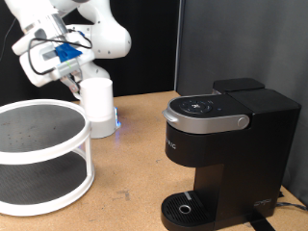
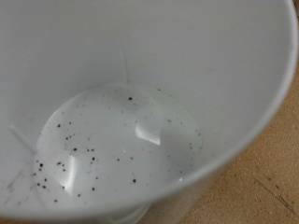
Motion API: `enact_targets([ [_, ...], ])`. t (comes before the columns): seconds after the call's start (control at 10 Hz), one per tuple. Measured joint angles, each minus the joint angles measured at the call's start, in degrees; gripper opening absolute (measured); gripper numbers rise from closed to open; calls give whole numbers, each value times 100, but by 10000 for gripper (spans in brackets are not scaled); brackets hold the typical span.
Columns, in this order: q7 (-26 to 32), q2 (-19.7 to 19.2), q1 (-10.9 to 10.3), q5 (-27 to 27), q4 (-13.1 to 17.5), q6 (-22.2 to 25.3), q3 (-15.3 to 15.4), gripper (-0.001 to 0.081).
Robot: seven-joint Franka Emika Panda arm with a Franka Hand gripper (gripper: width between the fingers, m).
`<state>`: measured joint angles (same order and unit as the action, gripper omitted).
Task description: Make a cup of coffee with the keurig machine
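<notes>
The white cup (image 1: 97,106) stands upright at the exterior view's upper left, just behind a round shelf. The gripper (image 1: 77,85) on the white arm is at the cup's rim, on its left side. Its fingers are hidden against the cup. In the wrist view the cup's inside (image 2: 121,140) fills the picture, with a wet-looking bottom sprinkled with dark specks; no fingers show there. The black keurig machine (image 1: 226,144) stands at the exterior view's right, lid shut, with its silver-trimmed button panel (image 1: 204,109) on top. Its round drip tray (image 1: 185,207) is bare.
A white two-tier round shelf (image 1: 38,159) stands at the exterior view's left, in front of the cup. A small blue glow (image 1: 117,123) shows by the cup's base. Brown tabletop (image 1: 130,178) lies between the shelf and the machine. A black backdrop hangs behind.
</notes>
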<state>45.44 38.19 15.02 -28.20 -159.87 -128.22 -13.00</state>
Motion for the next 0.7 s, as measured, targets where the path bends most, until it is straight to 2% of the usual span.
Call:
enact_targets([
  [0.4,2,-581,-622,-599,136,-757,216,66],
  [0.6,-90,-943,-749,-635,276,-974,377,66],
  [0.7,-88,-935,-746,-635,265,-973,368,66],
])
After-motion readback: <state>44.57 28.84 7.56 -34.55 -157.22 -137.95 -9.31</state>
